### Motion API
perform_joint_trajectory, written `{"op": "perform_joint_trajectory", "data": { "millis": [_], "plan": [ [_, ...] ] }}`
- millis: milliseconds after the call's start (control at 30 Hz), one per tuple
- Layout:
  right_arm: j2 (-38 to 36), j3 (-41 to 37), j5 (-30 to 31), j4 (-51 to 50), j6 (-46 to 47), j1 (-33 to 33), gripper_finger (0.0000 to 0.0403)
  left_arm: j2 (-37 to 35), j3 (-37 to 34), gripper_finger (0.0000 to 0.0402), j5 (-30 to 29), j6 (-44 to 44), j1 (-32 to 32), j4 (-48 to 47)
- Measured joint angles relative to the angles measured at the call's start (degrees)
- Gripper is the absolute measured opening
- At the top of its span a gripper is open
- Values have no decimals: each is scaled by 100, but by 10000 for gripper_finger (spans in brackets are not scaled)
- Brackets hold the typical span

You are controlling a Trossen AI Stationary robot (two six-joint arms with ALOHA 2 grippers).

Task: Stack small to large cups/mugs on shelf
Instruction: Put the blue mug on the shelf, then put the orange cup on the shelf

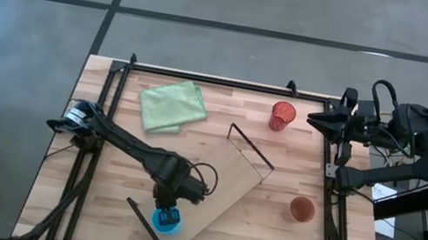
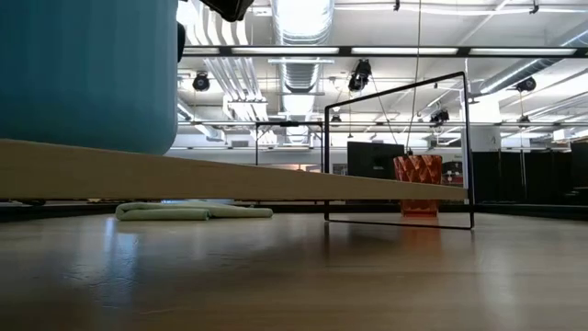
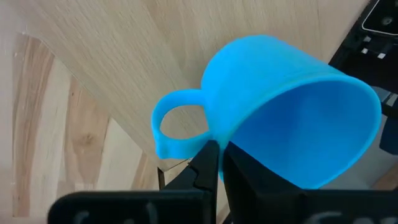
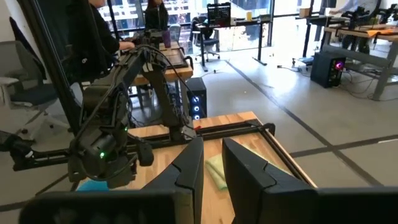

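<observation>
You are holding the blue mug (image 1: 168,221) in the left hand (image 1: 170,216), its fingers pinching the mug's wall beside the handle, right over the near end of the shelf (image 1: 214,192). In the low view the mug's base seems to be meeting the board, though you cannot tell whether it is fully resting there. So the first cup is arriving on the shelf, and no stacking is showing yet.

Just off the shelf's right side, the brown cup (image 1: 302,209) is sitting on the table (image 1: 294,165). Past the shelf's far end, the red tumbler (image 1: 283,115) is waiting too. Your right hand (image 1: 316,120), fingers narrowly parted and holding nothing, is hanging beside that tumbler.
</observation>
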Motion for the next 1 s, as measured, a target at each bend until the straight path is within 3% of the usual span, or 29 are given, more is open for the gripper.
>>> {"op": "perform_joint_trajectory", "data": {
  "millis": [400, 600, 1000],
  "plan": [
    [83, 0, -2, 103, -450, -11, 54, 0, 26, 72, -2, -4, 7, -19],
    [262, -1, -2, 138, -41, -11, 54, -20, 130, 78, -2, -14, 15, -28],
    [882, -1, -51, -449, -568, -11, 54, -87, 700, 77, 22, -11, 296, -93]
  ]
}}
